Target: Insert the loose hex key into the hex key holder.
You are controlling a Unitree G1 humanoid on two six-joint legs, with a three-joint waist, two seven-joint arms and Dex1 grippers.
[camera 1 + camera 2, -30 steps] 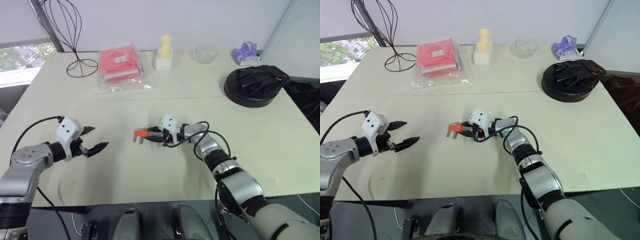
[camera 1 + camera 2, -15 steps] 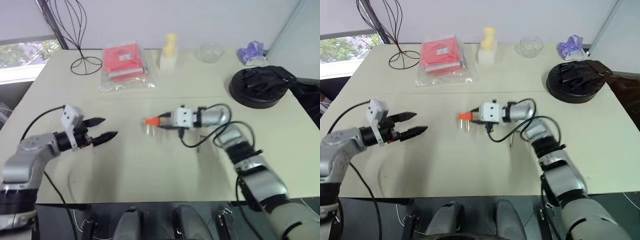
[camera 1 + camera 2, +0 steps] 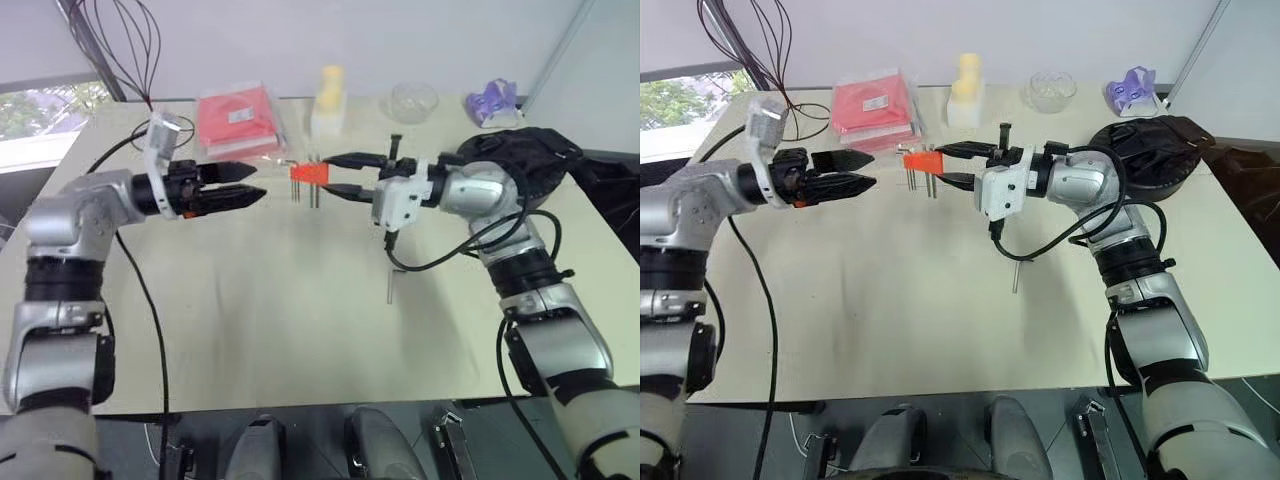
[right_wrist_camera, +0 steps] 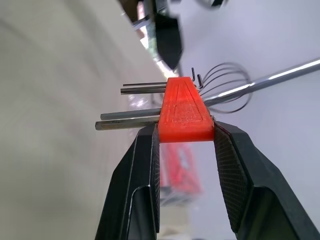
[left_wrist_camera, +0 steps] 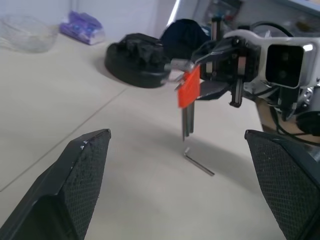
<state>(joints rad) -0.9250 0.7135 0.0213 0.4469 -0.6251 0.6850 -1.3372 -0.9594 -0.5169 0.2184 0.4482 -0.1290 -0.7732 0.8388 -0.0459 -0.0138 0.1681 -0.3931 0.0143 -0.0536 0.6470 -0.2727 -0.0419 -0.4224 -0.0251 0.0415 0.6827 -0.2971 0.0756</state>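
While clamping the hex key holder aloft, right gripper faced wide-spread left gripper; loose hex key flat on table.

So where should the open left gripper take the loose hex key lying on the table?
Grip the loose hex key mid-shaft, from straight above, fingers across its width: it lies flat on the table, so probably only its thin sides give purchase.

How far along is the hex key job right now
Done: the right gripper has the hex key holder clamped and held up above the table, its keys hanging down. In hand: the left gripper is open beside the holder, holding nothing. Left: the loose hex key lies on the table, so it has yet to be picked up and inserted.
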